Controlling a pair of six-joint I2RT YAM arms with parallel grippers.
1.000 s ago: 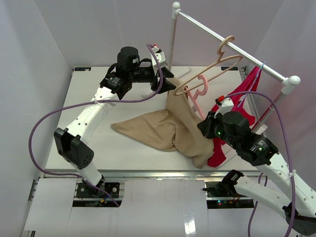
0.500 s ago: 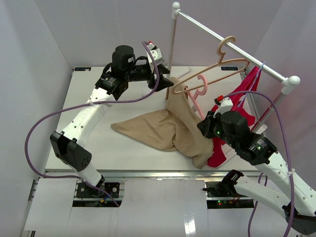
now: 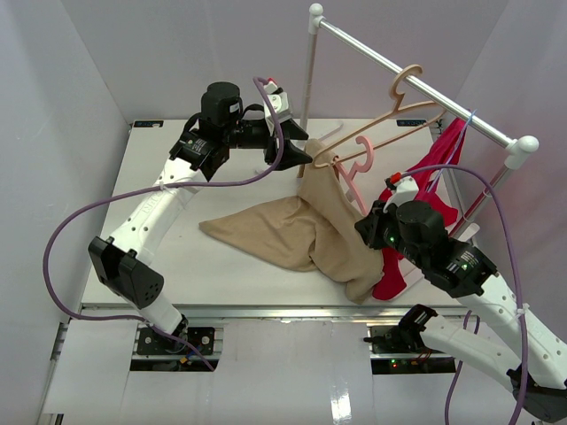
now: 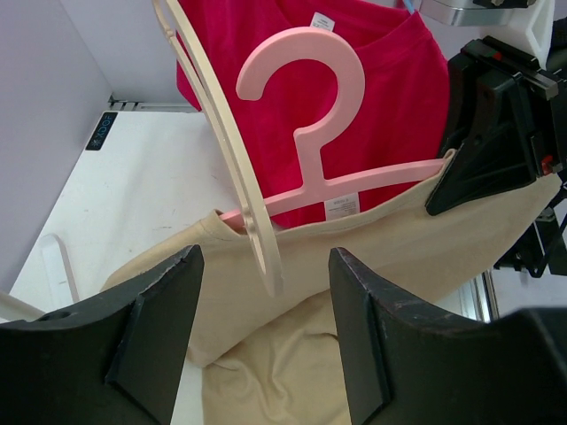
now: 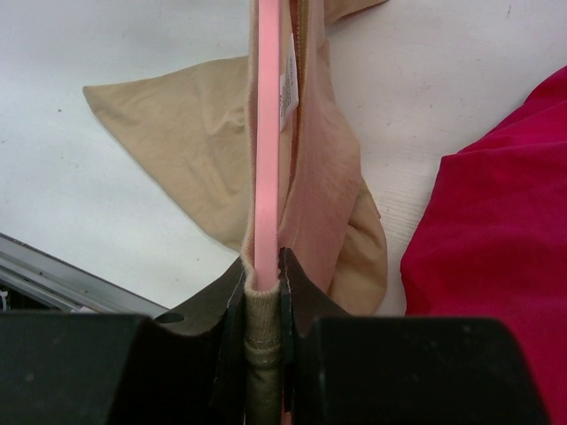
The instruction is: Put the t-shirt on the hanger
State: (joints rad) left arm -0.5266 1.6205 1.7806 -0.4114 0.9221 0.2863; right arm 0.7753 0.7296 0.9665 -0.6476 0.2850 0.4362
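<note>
Handling assessment: the t-shirt point(image 3: 292, 235) is soft, light and limp. It is judged likely to sag and slip on smooth plastic, so it is best taken at the collar or hem edge, not mid-panel. The hanger point(image 4: 306, 84) is thin, stiff and light, and is best gripped on its straight arm.

Position: the t-shirt is lying partly on the bench point(image 3: 230, 279), its upper part rising to the hanger, whose arm is running into the cloth.

The right tool point(image 5: 263, 266) is clamping the hanger's arm and a fold of t-shirt together, its arm reaching in from the near right.

The left tool point(image 3: 297, 149) is hovering over the far side of the bench with jaws apart, holding nothing and pointing toward the hanger's hook end. A red garment point(image 3: 434, 173) is hanging behind.
</note>
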